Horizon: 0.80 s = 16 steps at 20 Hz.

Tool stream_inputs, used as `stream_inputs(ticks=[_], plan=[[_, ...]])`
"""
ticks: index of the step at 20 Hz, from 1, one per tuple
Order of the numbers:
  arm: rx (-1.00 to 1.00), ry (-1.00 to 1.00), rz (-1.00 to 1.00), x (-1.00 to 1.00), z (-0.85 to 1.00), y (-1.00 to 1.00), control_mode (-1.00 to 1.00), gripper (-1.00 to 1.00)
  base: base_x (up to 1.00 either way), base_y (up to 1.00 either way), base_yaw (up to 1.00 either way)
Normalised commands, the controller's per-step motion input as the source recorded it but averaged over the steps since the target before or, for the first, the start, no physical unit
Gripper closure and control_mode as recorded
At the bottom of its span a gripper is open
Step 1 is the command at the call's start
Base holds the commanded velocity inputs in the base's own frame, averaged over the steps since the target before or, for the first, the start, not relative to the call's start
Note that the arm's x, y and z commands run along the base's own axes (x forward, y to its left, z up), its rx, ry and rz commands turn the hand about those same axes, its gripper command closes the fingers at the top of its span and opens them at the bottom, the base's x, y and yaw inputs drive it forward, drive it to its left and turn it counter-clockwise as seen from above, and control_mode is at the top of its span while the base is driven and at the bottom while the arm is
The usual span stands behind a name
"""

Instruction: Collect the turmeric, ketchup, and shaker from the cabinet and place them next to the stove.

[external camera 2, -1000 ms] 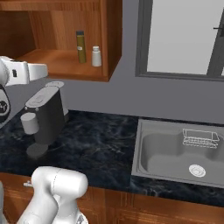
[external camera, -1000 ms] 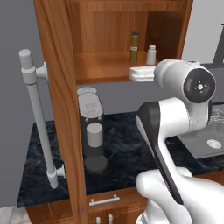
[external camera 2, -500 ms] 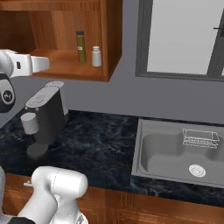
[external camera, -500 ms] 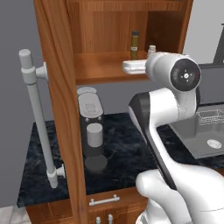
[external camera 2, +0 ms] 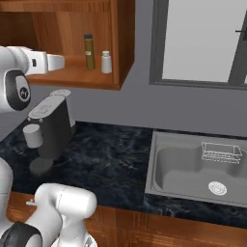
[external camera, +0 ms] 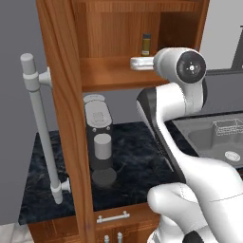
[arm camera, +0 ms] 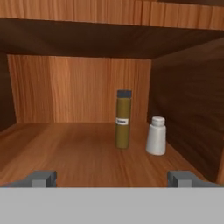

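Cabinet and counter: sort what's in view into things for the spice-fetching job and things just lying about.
For the job:
- cabinet, door open
- olive-brown turmeric bottle
- white shaker
- gripper, open, facing the shelf

Lying about:
- coffee machine
- grey spout on it
- sink
- wire rack

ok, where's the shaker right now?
The shaker stands upright on the cabinet shelf near its right wall, just right of the taller olive turmeric bottle, not touching it.
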Motion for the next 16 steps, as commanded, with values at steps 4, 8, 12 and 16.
stream_inputs(ticks=[4, 8, 12, 16], plan=[[0.00, 0.06, 0.00, 0.49, 0.06, -0.06, -1.00, -1.00, 0.00, 0.00, 0.00], [0.00, 0.09, 0.00, 0.32, 0.01, -0.01, -1.00, -1.00, 0.00, 0.00, 0.00], [0.01, 0.09, 0.00, 0.23, 0.06, -0.07, -1.00, -1.00, 0.00, 0.00, 0.00], [0.02, 0.07, 0.00, 0.27, 0.25, -0.06, -1.00, -1.00, 0.00, 0.00, 0.00]])
